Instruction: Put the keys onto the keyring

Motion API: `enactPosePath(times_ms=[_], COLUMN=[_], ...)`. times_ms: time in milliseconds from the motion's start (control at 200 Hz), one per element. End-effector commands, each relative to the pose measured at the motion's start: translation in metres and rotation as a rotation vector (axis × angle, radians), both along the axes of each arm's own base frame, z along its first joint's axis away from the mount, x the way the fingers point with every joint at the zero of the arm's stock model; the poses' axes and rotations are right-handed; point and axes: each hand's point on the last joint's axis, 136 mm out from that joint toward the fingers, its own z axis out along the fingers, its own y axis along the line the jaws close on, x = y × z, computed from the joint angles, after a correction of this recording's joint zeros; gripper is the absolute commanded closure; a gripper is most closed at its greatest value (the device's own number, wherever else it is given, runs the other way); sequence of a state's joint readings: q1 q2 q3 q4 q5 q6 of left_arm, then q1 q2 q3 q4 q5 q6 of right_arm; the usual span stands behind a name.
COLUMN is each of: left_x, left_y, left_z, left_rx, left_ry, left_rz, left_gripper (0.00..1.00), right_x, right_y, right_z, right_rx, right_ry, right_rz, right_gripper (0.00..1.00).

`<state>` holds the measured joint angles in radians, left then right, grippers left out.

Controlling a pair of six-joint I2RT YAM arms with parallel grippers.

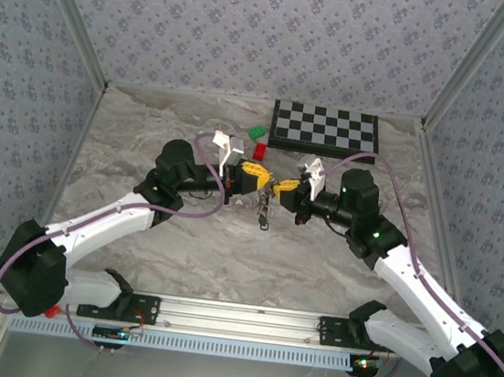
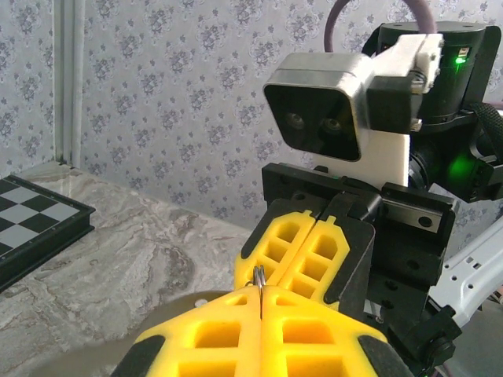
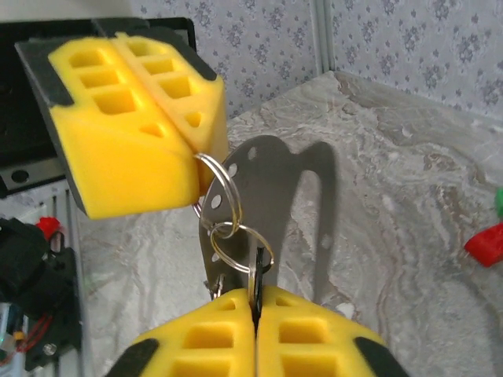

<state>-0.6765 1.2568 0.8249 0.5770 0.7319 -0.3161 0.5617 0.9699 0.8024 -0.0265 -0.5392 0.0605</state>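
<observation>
Right end effector (image 3: 255,297) and left end effector (image 3: 196,159) are being clamped on the keyring (image 3: 225,228) over the marbled counter (image 3: 409,181), a chessboard (image 1: 325,128) occupying its far edge.

R gripper (image 3: 255,302) is seen at bottom, pads pressed together w/ a small ring (image 3: 236,245) pinched at the seam. That ring is linked to the keyring (image 3: 222,188) – clamped by L gripper (image 3: 198,151), upper left. A holed metal tag (image 3: 269,177) is seen behind – a red block (image 3: 486,243) on the table (image 3: 393,173) at right edge.
</observation>
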Motion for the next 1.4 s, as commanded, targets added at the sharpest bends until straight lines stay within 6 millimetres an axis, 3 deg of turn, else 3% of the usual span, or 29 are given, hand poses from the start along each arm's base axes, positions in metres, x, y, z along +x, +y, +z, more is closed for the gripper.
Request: enactPosePath(times_ms=[0,330,505,560,785,1035,1394], left_x=[-0.007,-0.008,-0.008,-0.007,-0.006,-0.003,-0.003], left_y=[0.002,0.005,0.003,0.003,0.001,0.001,0.000], left_z=[0.023,0.027,0.025,0.023,0.021,0.020,0.024], left_rx=[-0.051,-0.069,-0.067,-0.063,-0.057,-0.063,-0.081], left_ry=[-0.061,-0.065,-0.060,-0.056,-0.056,-0.045,-0.039], left_rz=[-0.009,0.003,-0.006,-0.007,-0.009,0.002,0.000], left_gripper=[1.00,1.00,1.00,1.00,1.00,1.00,1.00], right_x=[-0.003,-0.015,-0.015,-0.013,-0.007,-0.002,0.011], right_y=[0.003,0.010,0.012,0.010,-0.005,-0.021,-0.006], right_z=[0.014,-0.012,-0.011,-0.011,0.001,0.022,0.051], right_rx=[0.005,-0.060,-0.072,-0.076,-0.066,0.112,0.385], right_ry=[-0.040,0.021,0.007,0.003,-0.039,-0.043,-0.029], right_rz=[0.030,0.091,0.088,0.071,-0.013,-0.061,0.045], right_gripper=[1.00,1.00,1.00,0.94,0.69,0.66,0.62])
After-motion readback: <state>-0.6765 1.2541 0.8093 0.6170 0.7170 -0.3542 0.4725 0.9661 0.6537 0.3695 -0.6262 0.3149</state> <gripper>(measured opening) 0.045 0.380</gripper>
